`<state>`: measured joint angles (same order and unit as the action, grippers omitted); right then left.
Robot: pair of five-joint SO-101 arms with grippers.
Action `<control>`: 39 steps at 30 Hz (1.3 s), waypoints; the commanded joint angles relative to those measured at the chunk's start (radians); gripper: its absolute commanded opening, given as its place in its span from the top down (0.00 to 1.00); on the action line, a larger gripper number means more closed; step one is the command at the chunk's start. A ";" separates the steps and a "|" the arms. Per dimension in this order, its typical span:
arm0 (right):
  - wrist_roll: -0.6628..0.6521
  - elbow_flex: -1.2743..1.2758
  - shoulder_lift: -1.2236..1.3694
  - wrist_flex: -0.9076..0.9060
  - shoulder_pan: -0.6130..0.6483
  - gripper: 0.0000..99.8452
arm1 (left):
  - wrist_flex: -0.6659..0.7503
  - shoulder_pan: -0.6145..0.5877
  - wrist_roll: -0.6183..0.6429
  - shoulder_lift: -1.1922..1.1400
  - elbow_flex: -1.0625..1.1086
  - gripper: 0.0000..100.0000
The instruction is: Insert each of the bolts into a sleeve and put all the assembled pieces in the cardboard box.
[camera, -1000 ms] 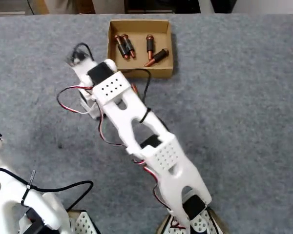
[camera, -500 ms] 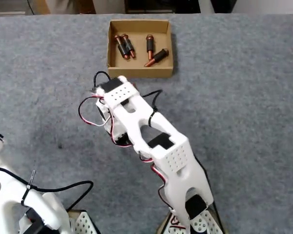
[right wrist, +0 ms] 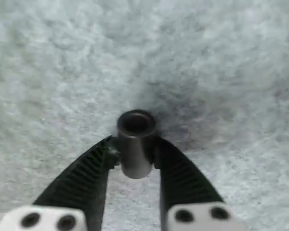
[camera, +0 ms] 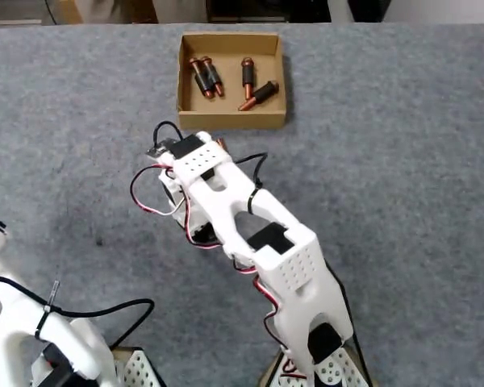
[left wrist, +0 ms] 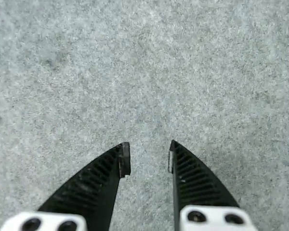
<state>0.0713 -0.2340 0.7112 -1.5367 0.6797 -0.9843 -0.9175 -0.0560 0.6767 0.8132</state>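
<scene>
Right gripper [right wrist: 134,147] pinching sleeve [right wrist: 136,137], long axis roughly upright between the fingertips, open bore tilted toward its wrist camera; left gripper [left wrist: 148,156] spread, empty, well apart.

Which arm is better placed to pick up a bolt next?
Left, I think. The left gripper is open and empty over the grey carpet, free to grasp. The right gripper is shut on a sleeve, so it would have to set that down first.
</scene>
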 commanded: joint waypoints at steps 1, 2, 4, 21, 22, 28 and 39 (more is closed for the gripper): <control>-0.006 0.025 0.001 0.018 -0.008 0.99 | -0.008 0.009 -0.006 0.002 -0.061 0.86; -0.006 0.024 -0.001 0.017 -0.010 1.00 | -0.008 0.011 -0.006 0.002 -0.061 0.86; -0.006 0.022 -0.027 -0.002 -0.012 1.00 | -0.006 0.011 -0.006 0.002 -0.063 0.86; -0.014 0.047 -0.854 -0.147 -0.377 1.00 | -0.333 0.465 0.112 -0.008 -0.400 0.86; -0.014 0.065 -0.874 -0.130 -0.429 1.00 | -0.333 0.514 0.124 -0.010 -0.410 0.86; -0.006 0.340 -0.931 0.126 -0.720 1.00 | -0.273 0.853 0.245 -0.051 -0.413 0.85; -0.011 1.176 -1.004 1.186 -0.874 1.00 | -0.150 1.177 0.374 -0.529 -0.655 0.85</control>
<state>0.0683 0.7587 -0.2355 -0.6882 -0.1672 -1.1546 0.2148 0.2677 0.2593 0.2931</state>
